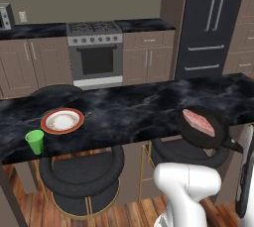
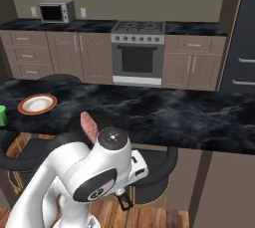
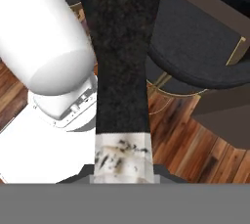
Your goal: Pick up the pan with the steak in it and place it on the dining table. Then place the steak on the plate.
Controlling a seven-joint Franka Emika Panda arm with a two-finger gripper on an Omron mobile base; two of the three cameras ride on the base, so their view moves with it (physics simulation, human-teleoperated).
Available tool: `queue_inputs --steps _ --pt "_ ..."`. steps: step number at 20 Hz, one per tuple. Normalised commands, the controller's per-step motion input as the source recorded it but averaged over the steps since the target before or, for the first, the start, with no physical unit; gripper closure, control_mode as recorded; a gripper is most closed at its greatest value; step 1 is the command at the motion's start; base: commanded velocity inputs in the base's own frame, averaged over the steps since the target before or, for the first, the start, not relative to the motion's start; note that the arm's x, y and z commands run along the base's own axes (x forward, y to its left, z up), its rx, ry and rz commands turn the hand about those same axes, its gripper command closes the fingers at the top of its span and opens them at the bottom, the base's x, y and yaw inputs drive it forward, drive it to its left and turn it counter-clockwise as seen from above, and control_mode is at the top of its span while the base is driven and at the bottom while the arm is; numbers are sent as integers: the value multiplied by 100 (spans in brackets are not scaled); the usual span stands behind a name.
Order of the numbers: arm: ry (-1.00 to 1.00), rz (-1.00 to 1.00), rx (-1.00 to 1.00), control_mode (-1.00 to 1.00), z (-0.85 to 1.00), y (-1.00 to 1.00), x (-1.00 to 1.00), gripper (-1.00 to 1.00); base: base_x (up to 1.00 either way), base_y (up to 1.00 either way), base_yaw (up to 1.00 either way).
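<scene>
Black, white-veined marble forms the top of the dining table (image 1: 134,109), which runs across the left base view from edge to edge. The plate (image 1: 62,121) rests near its left end, with a green cup (image 1: 34,141) just beside it at the near edge; a broad bare stretch of marble separates them from the pan (image 1: 201,129). The pan is held in the air at the table's right near edge, tilted, with the steak (image 1: 198,122) lying inside. Black round stools (image 1: 82,171) stand below the near edge over wood flooring. The pan's handle (image 3: 122,56) runs up the middle of the hand view, and the gripper (image 3: 122,162) is closed on its pale end. A stove (image 1: 95,52) stands well behind the table.
</scene>
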Motion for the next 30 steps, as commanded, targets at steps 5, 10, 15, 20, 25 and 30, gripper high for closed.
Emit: queue_inputs --steps 5,10,15,20,25,30 --pt "5 -7 -8 -100 -5 56 77 100 0 0 0" --pt "9 -7 -5 -100 -14 59 87 100 0 0 0" --pt "11 -5 -1 -100 -20 54 83 100 0 0 0" --pt "11 -5 0 -100 -19 57 91 100 0 0 0" --pt "13 -4 0 -100 -15 53 100 100 0 0 0" --pt "16 0 0 -100 -15 41 91 100 0 0 0"
